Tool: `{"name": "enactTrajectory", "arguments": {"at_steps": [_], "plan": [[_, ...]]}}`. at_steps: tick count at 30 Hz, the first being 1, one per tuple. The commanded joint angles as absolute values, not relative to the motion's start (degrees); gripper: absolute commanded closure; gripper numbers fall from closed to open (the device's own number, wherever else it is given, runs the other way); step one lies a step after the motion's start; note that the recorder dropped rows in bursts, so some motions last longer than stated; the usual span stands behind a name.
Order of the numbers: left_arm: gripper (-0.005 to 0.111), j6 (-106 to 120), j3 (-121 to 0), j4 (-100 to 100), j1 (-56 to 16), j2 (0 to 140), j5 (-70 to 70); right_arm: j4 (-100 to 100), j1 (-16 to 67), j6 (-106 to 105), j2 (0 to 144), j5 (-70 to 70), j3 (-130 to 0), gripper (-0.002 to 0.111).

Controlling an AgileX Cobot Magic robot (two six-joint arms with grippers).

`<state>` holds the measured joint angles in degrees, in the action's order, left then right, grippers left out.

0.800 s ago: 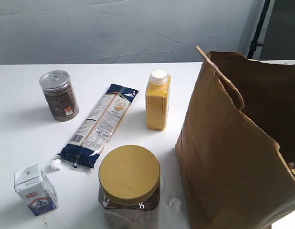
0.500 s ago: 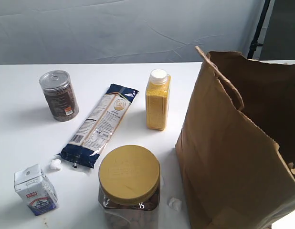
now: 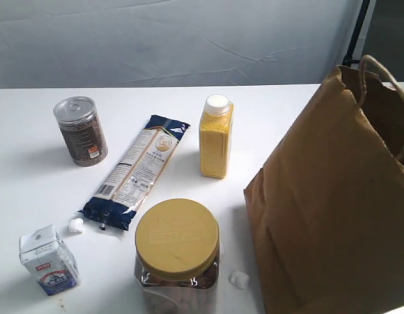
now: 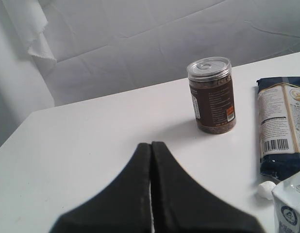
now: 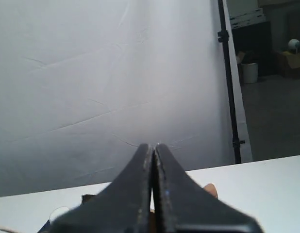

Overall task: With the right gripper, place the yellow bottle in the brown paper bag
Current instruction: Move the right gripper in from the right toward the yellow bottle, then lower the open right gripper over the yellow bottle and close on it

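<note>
The yellow bottle [image 3: 216, 137] stands upright with its white cap on, in the middle of the white table [image 3: 32, 183]. To its right rises the brown paper bag [image 3: 339, 209], one twisted handle [image 3: 384, 75] showing at its top. Neither gripper shows in the exterior view. In the left wrist view my left gripper [image 4: 151, 144] is shut with nothing in it, well above bare table. In the right wrist view my right gripper [image 5: 153, 145] is shut and empty, facing the grey backdrop; the bottle's white cap is seen there at the lower left.
A brown-filled can [image 3: 80, 131] stands at the back left, also seen as the can [image 4: 211, 95]. A dark pasta pack [image 3: 138, 171] lies beside the bottle. A big yellow-lidded jar [image 3: 178, 255] and a small carton [image 3: 48, 260] stand in front. White lumps [image 3: 76, 226] lie about.
The bag has changed shape: its top has swung to the right and its open mouth no longer faces the camera. The bottle and the other items have not moved.
</note>
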<state>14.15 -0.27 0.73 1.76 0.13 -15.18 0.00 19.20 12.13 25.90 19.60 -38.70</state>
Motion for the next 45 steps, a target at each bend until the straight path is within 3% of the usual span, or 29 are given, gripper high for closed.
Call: {"name": "enactTrajectory", "arguments": {"at_steps": [1,11,17,19,27,31,45], "plan": [[0.107,13.74,0.0,0.75,1.77,0.0,-14.86,-3.63,23.71,12.39,36.11,23.67,-47.4,0.108],[0.107,13.74,0.0,0.75,1.77,0.0,-14.86,-9.57,41.63,12.39,67.0,41.43,-73.58,0.108],[0.107,13.74,0.0,0.75,1.77,0.0,-14.86,-5.37,42.66,12.39,83.95,50.37,-91.11,0.108],[0.107,13.74,0.0,0.75,1.77,0.0,-14.86,-3.78,42.66,12.28,89.0,54.93,-97.06,0.101],[0.107,13.74,0.0,0.75,1.77,0.0,-14.86,-2.17,42.66,14.22,109.0,69.96,-118.74,0.056],[0.107,13.74,0.0,0.75,1.77,0.0,-14.86,0.51,42.66,16.43,115.0,69.96,-121.58,0.045],[0.107,13.74,0.0,0.75,1.77,0.0,-14.86,6.46,42.91,24.13,127.72,69.96,-121.68,0.045]]}}
